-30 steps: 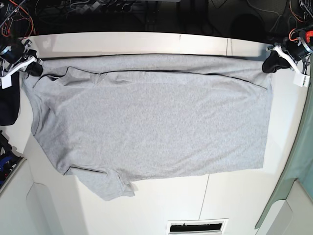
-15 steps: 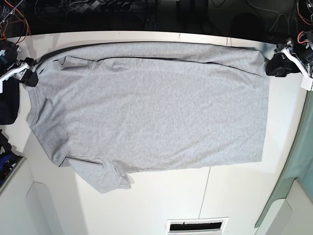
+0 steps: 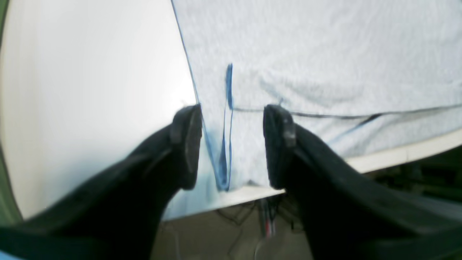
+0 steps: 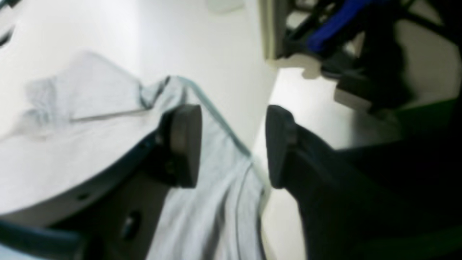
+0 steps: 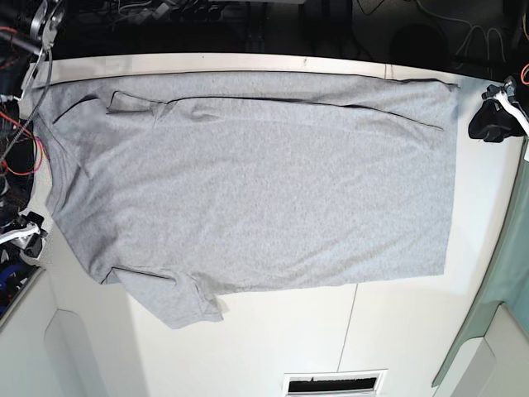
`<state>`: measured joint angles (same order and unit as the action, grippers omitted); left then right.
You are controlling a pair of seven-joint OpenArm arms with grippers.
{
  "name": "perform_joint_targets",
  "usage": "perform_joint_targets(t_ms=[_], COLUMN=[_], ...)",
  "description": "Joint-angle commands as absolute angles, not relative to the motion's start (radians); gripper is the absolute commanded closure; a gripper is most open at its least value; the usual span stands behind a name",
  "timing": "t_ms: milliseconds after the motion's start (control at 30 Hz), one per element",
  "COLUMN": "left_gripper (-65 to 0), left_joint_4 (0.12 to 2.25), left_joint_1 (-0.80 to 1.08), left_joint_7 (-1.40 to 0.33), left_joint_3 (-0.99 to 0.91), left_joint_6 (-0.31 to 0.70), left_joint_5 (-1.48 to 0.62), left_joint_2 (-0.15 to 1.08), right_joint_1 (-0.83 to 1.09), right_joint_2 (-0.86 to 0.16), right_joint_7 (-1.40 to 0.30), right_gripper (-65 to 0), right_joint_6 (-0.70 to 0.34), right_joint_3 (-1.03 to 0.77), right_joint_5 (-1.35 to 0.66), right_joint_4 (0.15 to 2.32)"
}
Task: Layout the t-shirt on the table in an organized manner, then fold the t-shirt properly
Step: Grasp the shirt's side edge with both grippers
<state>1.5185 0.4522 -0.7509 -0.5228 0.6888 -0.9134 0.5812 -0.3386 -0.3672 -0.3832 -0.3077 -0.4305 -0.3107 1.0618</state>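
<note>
Now the t-shirt (image 5: 248,182) lies spread across the table (image 5: 397,331), its upper edge at the far rim. Both the left gripper (image 3: 231,144) and right gripper (image 4: 232,144) gape wide, holding nothing. Overhanging cloth at frame left could slide off, undoing the layout.

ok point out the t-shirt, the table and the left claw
t-shirt (image 5: 248,182): base view, middle of the body
table (image 5: 397,331): base view, bare top below the hem
left claw (image 3: 232,144): left wrist view, between its tips
</note>
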Motion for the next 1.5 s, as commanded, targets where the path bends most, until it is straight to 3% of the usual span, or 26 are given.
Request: perform_joint_targets(t_ms=[0,100,233,333,500,800,900,1067,1133,1367,1433,1467], left_gripper=[-33.7,-37.6,-37.6,-37.6,-37.6,-37.5,-37.4,-37.3,-33.5,-9.9,-1.2,0.0], left_joint_4=[1.532,1.531,1.508,1.437,1.202,0.598,0.473,0.438,0.438,0.439,0.439,0.439], left_joint_1=[0.449,0.448,0.398,0.314,0.068,-0.406,-0.494,-0.516,-0.512,-0.513,-0.513,-0.513], left_joint_7=[-0.730,-0.691,-0.649,-0.629,-0.563,-0.305,-0.281,-0.281,-0.288,-0.292,-0.304,-0.316], left_joint_3=[-0.525,-0.521,-0.516,-0.488,-0.351,-0.101,-0.081,-0.081,-0.081,-0.071,-0.071,-0.071], left_joint_6=[0.698,0.686,0.651,0.623,0.613,0.604,0.548,0.550,0.550,0.481,0.482,0.483], left_joint_5=[-0.923,-0.892,-0.847,-0.840,-0.770,-0.671,-0.644,-0.587,-0.571,-0.553,-0.553,-0.553], left_joint_2=[0.608,0.619,0.636,0.649,0.654,0.635,0.596,0.520,0.496,0.493,0.504,0.509], right_joint_1=[-0.413,-0.519,-0.601,-0.600,-0.572,-0.570,-0.574,-0.585,-0.587,-0.590,-0.590,-0.590], right_joint_2=[-0.389,-0.403,-0.421,-0.424,-0.414,-0.412,-0.411,-0.398,-0.388,-0.371,-0.371,-0.371], right_joint_7=[-0.321,-0.213,-0.144,-0.123,-0.123,-0.128,-0.127,-0.127,-0.128,-0.127,-0.127,-0.128], right_gripper=[-28.4,-28.4,-28.4,-28.4,-28.4,-28.4,-28.4,-28.4,-28.4,-28.1,-24.4,-20.7], right_joint_6=[-0.286,-0.233,-0.233,-0.295,-0.346,-0.416,-0.437,-0.500,-0.532,-0.554,-0.554,-0.554], right_joint_3=[-0.409,-0.351,-0.336,-0.336,-0.336,-0.336,-0.336,-0.336,-0.336,-0.336,-0.336,-0.336], right_joint_5=[-0.286,-0.231,-0.216,-0.216,-0.218,-0.255,-0.282,-0.294,-0.294,-0.275,-0.267,-0.265], right_joint_4=[1.013,0.786,0.530,0.444,0.420,0.421,0.421,0.421,0.421,0.424,0.438,0.449])
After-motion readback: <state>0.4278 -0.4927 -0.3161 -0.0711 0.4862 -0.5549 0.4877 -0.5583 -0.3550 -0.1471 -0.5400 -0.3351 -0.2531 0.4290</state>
